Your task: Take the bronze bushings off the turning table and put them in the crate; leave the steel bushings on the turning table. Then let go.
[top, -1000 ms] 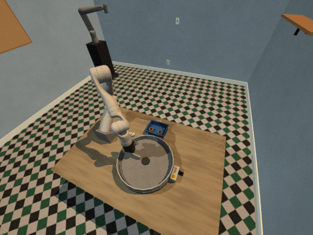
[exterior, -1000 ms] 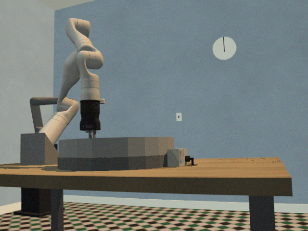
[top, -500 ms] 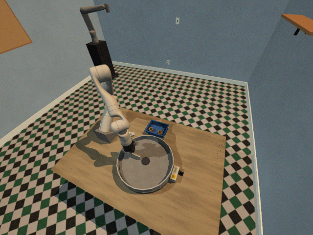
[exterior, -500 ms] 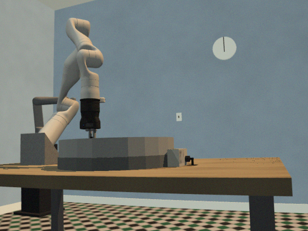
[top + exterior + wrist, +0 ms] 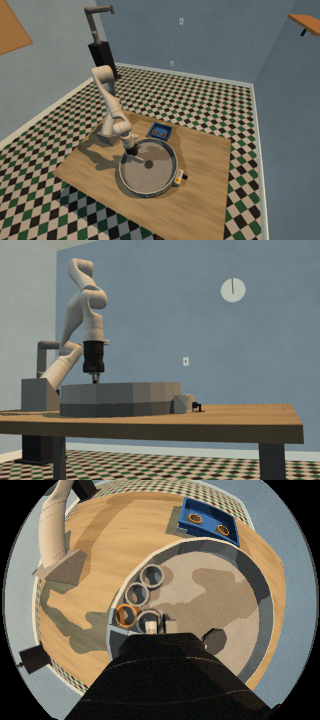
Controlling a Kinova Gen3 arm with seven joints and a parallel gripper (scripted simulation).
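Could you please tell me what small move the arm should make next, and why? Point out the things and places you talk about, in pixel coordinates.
I'd open the pincer (image 5: 132,152) (image 5: 95,381) (image 5: 160,620) before any lift. Its fingers are at a steel bushing (image 5: 149,611), which should stay, while a bronze bushing (image 5: 135,616) lies just beyond, towards the rim. I can't tell whether the fingers grip the steel wall.
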